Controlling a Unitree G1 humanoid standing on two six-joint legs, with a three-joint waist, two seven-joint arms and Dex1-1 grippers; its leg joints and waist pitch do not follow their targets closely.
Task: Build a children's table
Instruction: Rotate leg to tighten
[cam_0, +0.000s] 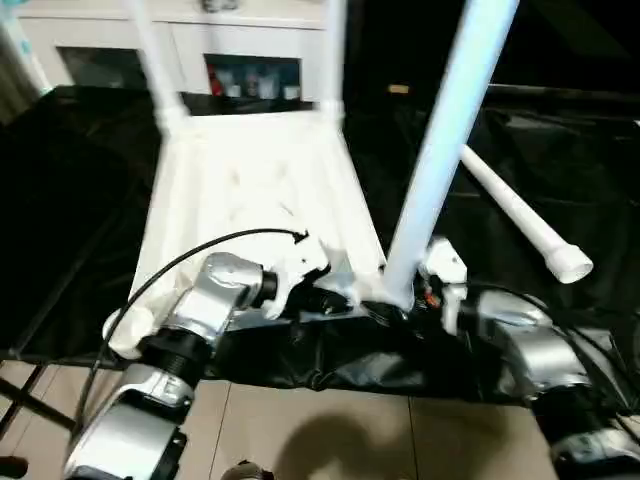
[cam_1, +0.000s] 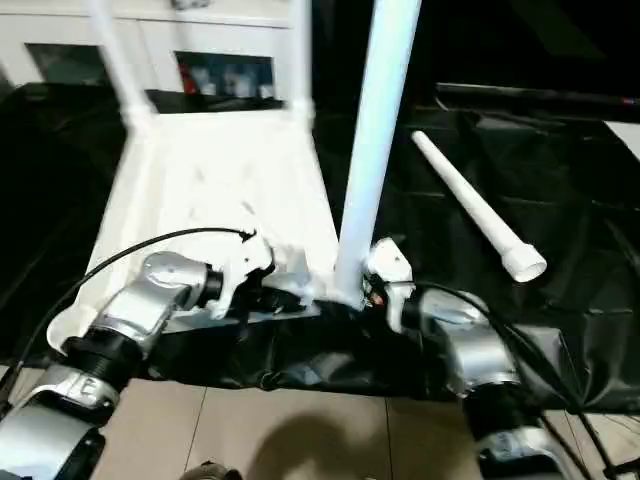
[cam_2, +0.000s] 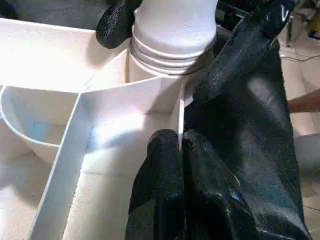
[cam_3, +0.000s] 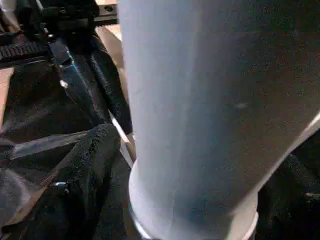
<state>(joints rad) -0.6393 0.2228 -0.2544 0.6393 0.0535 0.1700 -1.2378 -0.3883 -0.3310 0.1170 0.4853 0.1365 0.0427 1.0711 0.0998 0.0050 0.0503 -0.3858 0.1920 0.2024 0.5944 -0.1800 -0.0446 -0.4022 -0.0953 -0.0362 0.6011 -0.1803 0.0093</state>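
Left eye view: leg (cam_0: 440, 150) top cut off; socket hidden.

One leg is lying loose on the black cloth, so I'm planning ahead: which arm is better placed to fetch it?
Probably the right. The loose leg lies on the right gripper's side, its fingers spread around the standing leg; the left gripper is shut on the tabletop's edge.

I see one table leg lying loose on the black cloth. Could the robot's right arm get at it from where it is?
Probably yes. The loose leg lies in the open on the black cloth on the right gripper's side, nothing between them, though that gripper is at the upright leg.
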